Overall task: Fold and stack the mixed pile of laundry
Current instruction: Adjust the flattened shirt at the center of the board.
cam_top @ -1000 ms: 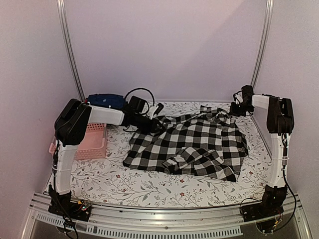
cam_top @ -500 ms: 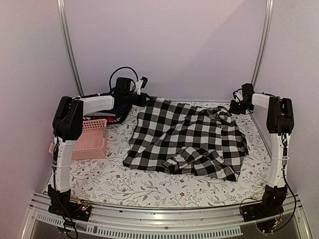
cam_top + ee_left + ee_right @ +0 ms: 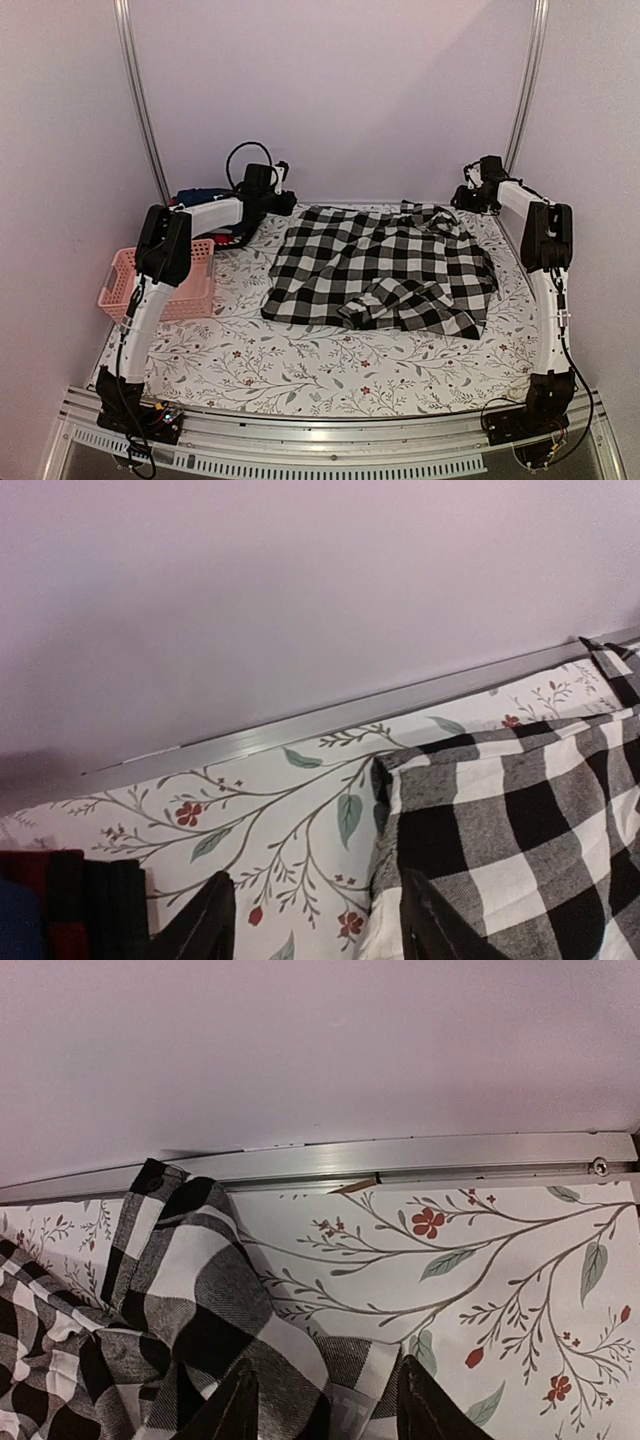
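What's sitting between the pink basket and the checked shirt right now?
Nothing but bare flowered tablecloth lies between the pink basket and the checked shirt; the top view shows it.

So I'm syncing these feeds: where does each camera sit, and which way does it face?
Top external: above and behind the arm bases, looking down across the table at the checked shirt; both arms show.
Left wrist: on the left gripper, facing the back wall; its open fingers show.
Right wrist: on the right gripper, facing the back wall; its open fingers show.
Shared: both wrist views catch the checked shirt and the rear metal rail.
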Controlling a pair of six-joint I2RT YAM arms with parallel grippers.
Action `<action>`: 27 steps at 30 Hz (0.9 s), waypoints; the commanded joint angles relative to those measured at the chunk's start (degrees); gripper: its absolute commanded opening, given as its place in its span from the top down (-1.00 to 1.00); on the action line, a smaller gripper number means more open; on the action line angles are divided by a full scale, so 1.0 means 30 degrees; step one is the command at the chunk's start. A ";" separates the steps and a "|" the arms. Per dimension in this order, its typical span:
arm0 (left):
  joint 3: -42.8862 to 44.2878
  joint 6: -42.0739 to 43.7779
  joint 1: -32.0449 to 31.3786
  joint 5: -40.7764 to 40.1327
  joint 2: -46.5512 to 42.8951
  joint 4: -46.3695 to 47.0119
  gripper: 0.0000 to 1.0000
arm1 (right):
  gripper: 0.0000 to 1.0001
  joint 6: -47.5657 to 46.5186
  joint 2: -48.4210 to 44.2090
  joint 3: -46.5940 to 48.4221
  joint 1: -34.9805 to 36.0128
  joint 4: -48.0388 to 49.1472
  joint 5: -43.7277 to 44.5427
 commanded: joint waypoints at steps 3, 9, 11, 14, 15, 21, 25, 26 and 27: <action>-0.4605 0.0913 0.0112 -0.0144 -0.4012 0.0971 -0.35 | -0.21 -0.0072 -0.0962 -0.0774 0.0107 0.0120 0.1526; -0.4365 -0.0385 0.0132 0.2856 -0.3788 -0.1084 -0.46 | -0.27 0.0995 -0.6156 -0.8233 0.0364 0.1999 0.0479; -0.3268 -0.0529 0.0074 0.3819 -0.2775 -0.1961 -0.46 | -0.26 0.1077 -0.7305 -1.0395 0.0679 0.2271 -0.0309; -0.1252 -0.0936 0.0040 0.4589 -0.1055 -0.3117 -0.46 | -0.26 0.0679 -0.8129 -1.2475 0.1979 0.2038 -0.0536; -0.0604 -0.1054 0.0044 0.4703 -0.0495 -0.3346 -0.46 | -0.26 0.0592 -0.8331 -1.3104 0.2229 0.2107 -0.0577; 0.1733 -0.1799 0.0049 0.5185 0.1830 -0.3066 -0.44 | -0.21 0.0713 -0.8988 -1.6073 0.2771 0.2556 -0.0501; 0.4930 -0.2189 0.0173 0.6064 0.3647 -0.4549 -0.36 | -0.20 0.0699 -0.9240 -1.7228 0.2807 0.2449 -0.0733; 0.5336 -0.2196 0.0152 0.5953 0.3850 -0.4963 -0.32 | -0.20 0.0672 -0.9277 -1.7360 0.2827 0.2302 -0.0708; 0.5446 -0.2284 0.0182 0.5822 0.3919 -0.5162 -0.26 | -0.20 0.0650 -0.9273 -1.7447 0.2807 0.2133 -0.0628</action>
